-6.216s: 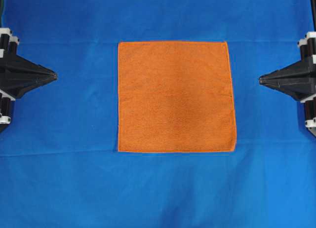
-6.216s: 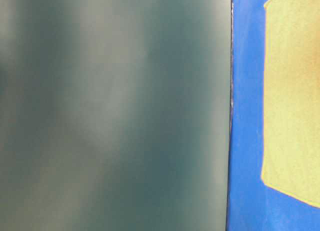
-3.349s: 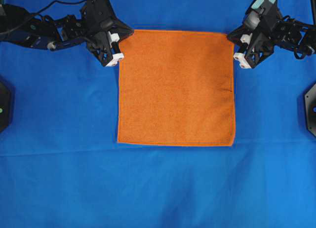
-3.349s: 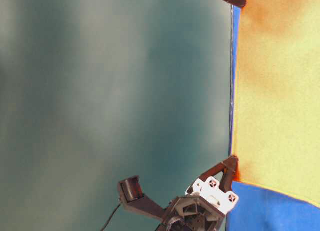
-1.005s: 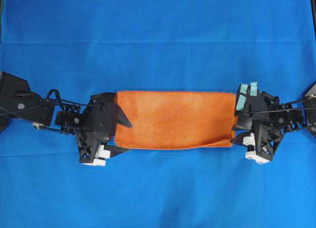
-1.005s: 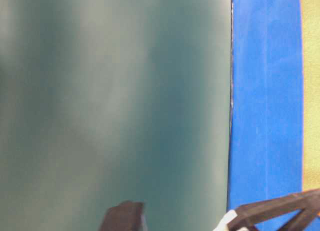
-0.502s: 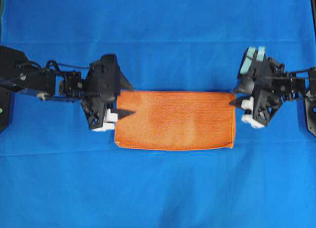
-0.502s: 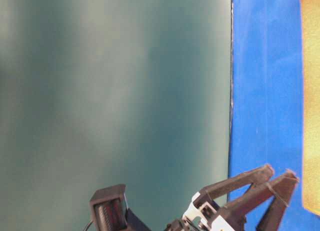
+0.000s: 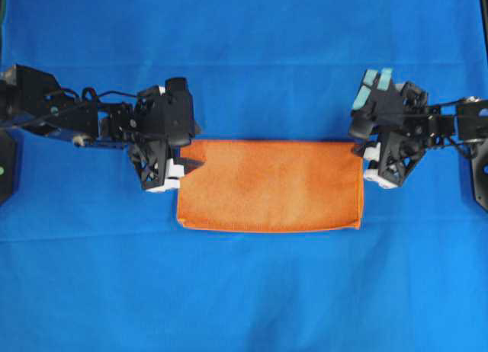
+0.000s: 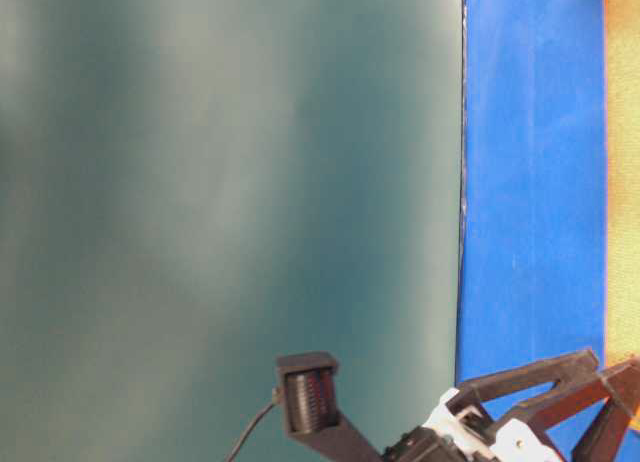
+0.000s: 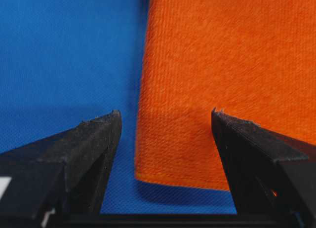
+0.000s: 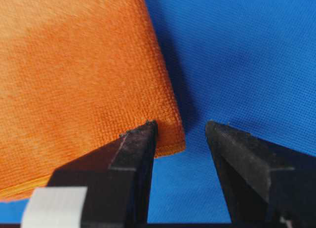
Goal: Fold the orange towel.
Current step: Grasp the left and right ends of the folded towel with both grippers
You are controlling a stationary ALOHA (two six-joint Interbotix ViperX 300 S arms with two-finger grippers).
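Overhead: towel [image 9: 268, 185] folded in half on blue cloth [image 9: 244, 291]. Wrist views only: my left gripper [image 11: 165, 120] and right gripper [image 12: 180, 129] jaws apart, straddling its corners.

The orange towel [image 9: 268, 185] lies flat at the scene's centre, folded in half into a wide rectangle.

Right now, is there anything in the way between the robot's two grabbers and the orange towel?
Nothing visible is. The orange towel lies folded on the blue cloth. The left gripper and the right gripper are both open, each right over one of its far corners, with only bare cloth around.
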